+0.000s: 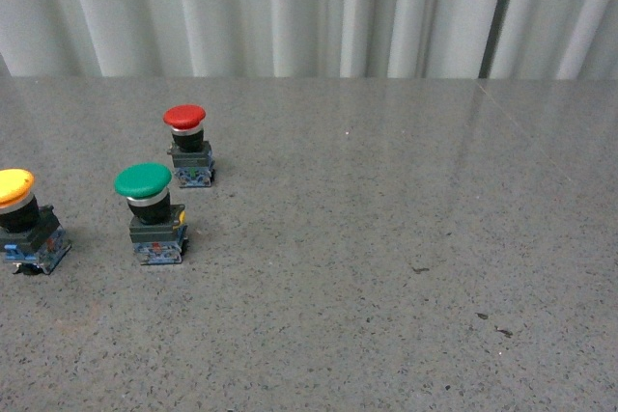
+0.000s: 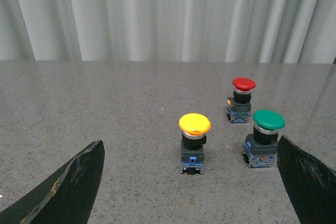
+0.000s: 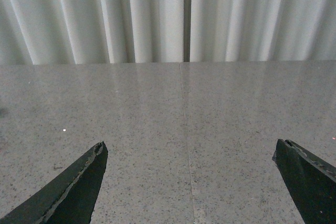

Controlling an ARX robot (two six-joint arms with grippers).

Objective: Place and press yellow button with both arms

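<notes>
**Both pincers spread wide, yellow button standing free**

We see our left pincer (image 2: 189,144) released, its two black fingers (image 2: 68,187) far apart and gripping nothing. Ahead of the gap the yellow button (image 2: 194,135) stands upright on the grey counter (image 2: 105,103), untouched. Our right pincer (image 3: 190,144) is likewise released, above the speckled counter. Near the yellow button stands the green button (image 2: 265,137), with the red button (image 2: 241,98) behind it, closer to the pale curtain (image 2: 157,14). In the front view the yellow button sits at the far left edge, partly cut off.
</notes>
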